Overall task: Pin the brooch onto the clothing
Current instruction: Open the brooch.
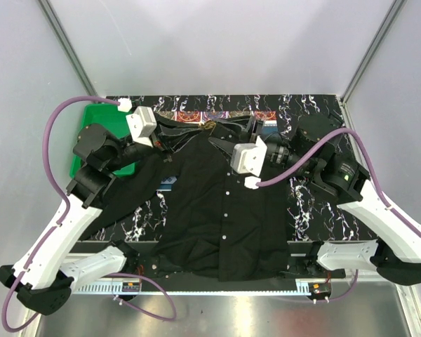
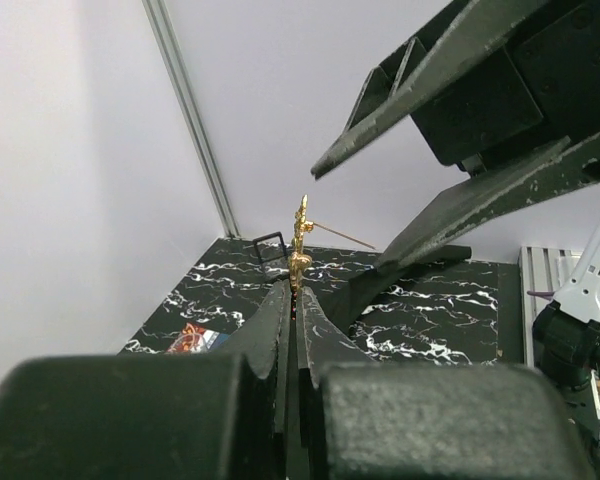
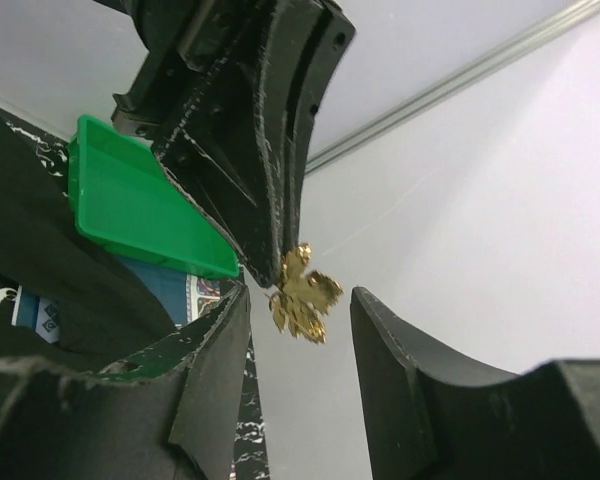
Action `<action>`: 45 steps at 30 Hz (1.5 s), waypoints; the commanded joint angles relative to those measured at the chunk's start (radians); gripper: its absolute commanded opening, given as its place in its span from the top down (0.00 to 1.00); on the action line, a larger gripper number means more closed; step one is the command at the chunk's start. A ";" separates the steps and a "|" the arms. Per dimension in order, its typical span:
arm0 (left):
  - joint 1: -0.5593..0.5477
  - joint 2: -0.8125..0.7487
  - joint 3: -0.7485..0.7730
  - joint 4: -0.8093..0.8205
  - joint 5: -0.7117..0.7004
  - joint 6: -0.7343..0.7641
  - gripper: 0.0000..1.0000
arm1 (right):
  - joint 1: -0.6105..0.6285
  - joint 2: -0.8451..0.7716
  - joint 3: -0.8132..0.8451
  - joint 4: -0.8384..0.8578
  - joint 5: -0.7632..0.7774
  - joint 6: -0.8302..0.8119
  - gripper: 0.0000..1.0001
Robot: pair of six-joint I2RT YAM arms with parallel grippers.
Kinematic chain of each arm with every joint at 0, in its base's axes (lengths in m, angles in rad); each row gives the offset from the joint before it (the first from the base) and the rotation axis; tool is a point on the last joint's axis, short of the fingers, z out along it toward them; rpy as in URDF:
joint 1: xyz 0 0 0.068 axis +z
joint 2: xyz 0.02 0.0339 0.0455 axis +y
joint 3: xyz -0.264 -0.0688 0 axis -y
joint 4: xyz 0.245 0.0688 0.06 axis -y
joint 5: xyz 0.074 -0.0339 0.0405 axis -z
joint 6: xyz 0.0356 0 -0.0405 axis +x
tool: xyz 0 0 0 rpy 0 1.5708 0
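The brooch point(image 3: 305, 295), a small golden leaf, hangs in the air above the collar of the clothing point(image 1: 217, 210), a black button-up shirt spread flat on the table. My left gripper point(image 2: 297, 285) is shut on the brooch's lower end point(image 2: 300, 245), and its thin pin sticks out sideways. My right gripper point(image 3: 300, 300) is open, with a finger on each side of the leaf and a gap on both sides. In the top view the left gripper point(image 1: 198, 132) and the right gripper point(image 1: 219, 137) meet over the collar, where the brooch point(image 1: 209, 126) is a tiny speck.
A green tray point(image 1: 91, 137) sits at the back left, partly under the left arm. A red and blue patterned placemat point(image 1: 203, 116) lies behind the collar. The black marbled table top point(image 1: 316, 210) is bounded by white walls and aluminium posts.
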State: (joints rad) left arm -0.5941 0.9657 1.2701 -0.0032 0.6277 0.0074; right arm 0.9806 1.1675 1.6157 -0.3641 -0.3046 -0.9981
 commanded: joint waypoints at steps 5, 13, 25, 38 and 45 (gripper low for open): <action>-0.009 0.013 0.061 -0.017 -0.028 -0.046 1.00 | 0.053 0.015 0.000 0.024 0.030 -0.158 0.53; -0.009 0.011 0.069 -0.026 0.007 -0.073 1.00 | 0.070 0.021 -0.016 0.053 0.085 -0.238 0.71; 0.027 0.005 0.043 0.066 0.053 -0.182 1.00 | 0.070 -0.034 -0.025 0.050 0.182 -0.215 1.00; 0.097 0.024 -0.029 0.339 0.214 -0.440 1.00 | 0.069 -0.077 -0.080 0.073 0.182 -0.203 1.00; 0.128 0.019 -0.049 0.405 0.233 -0.518 1.00 | 0.069 -0.084 -0.094 0.070 0.225 -0.209 1.00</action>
State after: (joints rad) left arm -0.4770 0.9970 1.2243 0.2722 0.8101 -0.4278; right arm 1.0481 1.0958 1.5330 -0.3180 -0.1471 -1.2221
